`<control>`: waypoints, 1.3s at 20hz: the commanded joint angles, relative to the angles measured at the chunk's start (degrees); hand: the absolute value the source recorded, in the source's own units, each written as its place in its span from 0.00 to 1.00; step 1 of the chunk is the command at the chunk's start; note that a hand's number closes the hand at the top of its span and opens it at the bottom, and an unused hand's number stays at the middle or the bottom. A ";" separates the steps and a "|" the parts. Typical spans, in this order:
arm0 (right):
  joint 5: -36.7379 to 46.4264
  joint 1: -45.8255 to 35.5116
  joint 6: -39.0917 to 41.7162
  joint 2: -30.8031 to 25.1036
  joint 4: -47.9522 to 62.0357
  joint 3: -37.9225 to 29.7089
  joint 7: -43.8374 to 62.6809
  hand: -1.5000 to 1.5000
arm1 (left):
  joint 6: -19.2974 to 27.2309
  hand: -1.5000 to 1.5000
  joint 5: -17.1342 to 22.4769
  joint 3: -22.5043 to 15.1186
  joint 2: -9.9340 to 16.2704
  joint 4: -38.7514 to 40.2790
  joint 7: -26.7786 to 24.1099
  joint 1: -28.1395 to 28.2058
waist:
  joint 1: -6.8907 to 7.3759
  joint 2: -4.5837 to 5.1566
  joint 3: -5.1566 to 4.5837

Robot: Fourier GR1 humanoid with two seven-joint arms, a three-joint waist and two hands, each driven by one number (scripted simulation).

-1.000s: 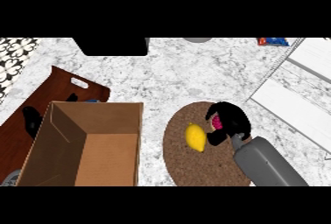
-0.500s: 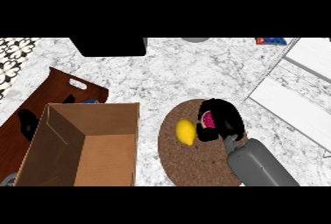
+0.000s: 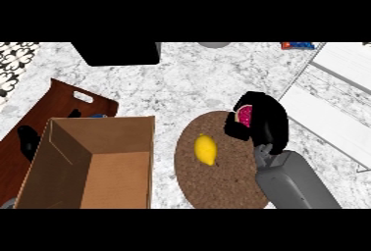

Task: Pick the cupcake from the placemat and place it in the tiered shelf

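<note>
The cupcake shows only as a pink patch inside my right hand, whose black fingers are curled round it. Hand and cupcake sit over the far right edge of the round brown placemat. The grey right forearm comes in from the lower right. The white tiered shelf runs along the right side, just right of the hand. My left hand is partly visible at the left.
A yellow lemon lies on the placemat left of the hand. An open cardboard box stands at the lower left beside a dark wooden tray. A black block sits at the far edge.
My right hand has closed round the cupcake and moved it from beside the lemon toward the mat's far right edge, nearer the shelf. The lemon has stayed in place.
</note>
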 commanded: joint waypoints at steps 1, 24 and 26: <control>9.87 -3.60 1.99 0.18 -9.67 1.58 12.73 1.00 | -0.76 0.50 0.99 0.04 -1.40 5.03 0.43 2.46 | -0.95 0.18 -1.19; 12.38 -27.08 34.03 -9.27 -22.09 -31.91 16.03 1.00 | -1.33 0.50 0.00 -0.29 -2.10 2.38 2.48 2.73 | -0.37 0.73 -1.01; 11.12 -29.05 35.91 -11.86 -20.40 -34.77 13.60 1.00 | -2.35 0.50 0.53 0.10 -1.76 1.71 1.88 3.58 | 0.22 0.76 -1.00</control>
